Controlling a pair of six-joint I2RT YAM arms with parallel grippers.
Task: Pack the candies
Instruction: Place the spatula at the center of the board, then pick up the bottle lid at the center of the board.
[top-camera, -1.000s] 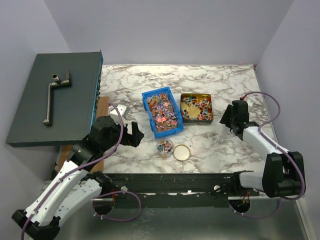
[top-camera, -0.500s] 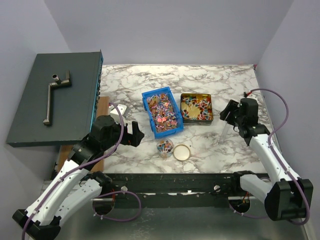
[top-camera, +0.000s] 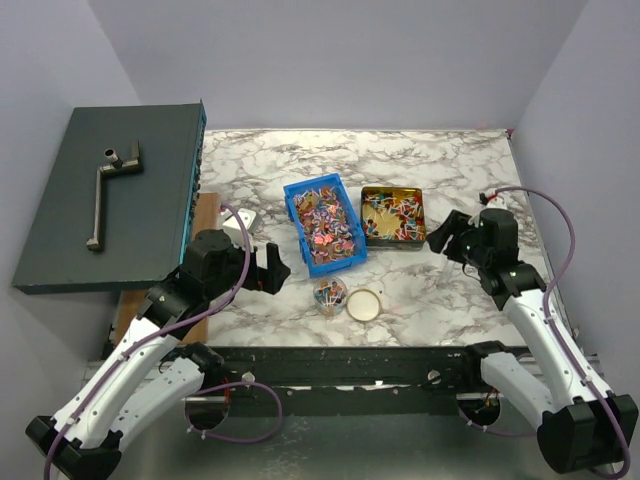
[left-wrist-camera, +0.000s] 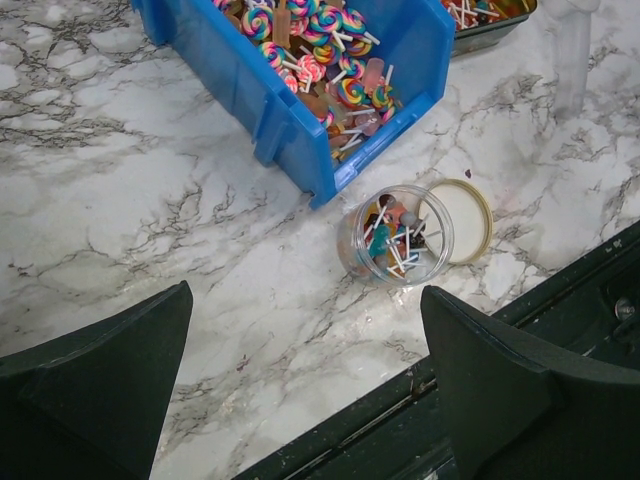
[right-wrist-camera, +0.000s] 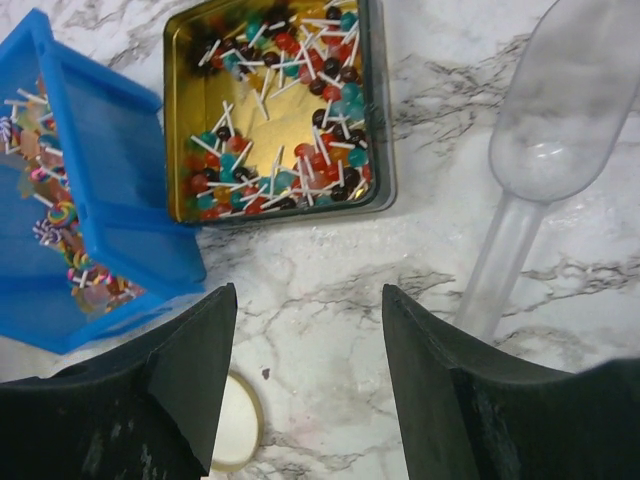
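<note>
Left gripper (left-wrist-camera: 305, 320) and right gripper (right-wrist-camera: 308, 300) both spread, empty; clear plastic scoop (right-wrist-camera: 545, 130) beside right fingers (right-wrist-camera: 460, 420) might skid off if nudged sideways

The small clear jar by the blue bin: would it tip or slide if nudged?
The jar looks like thin clear plastic, partly filled, so probably light; it would likely slide on the smooth marble table. It stands open, its lid beside it, so a tip might spill candies.
</note>
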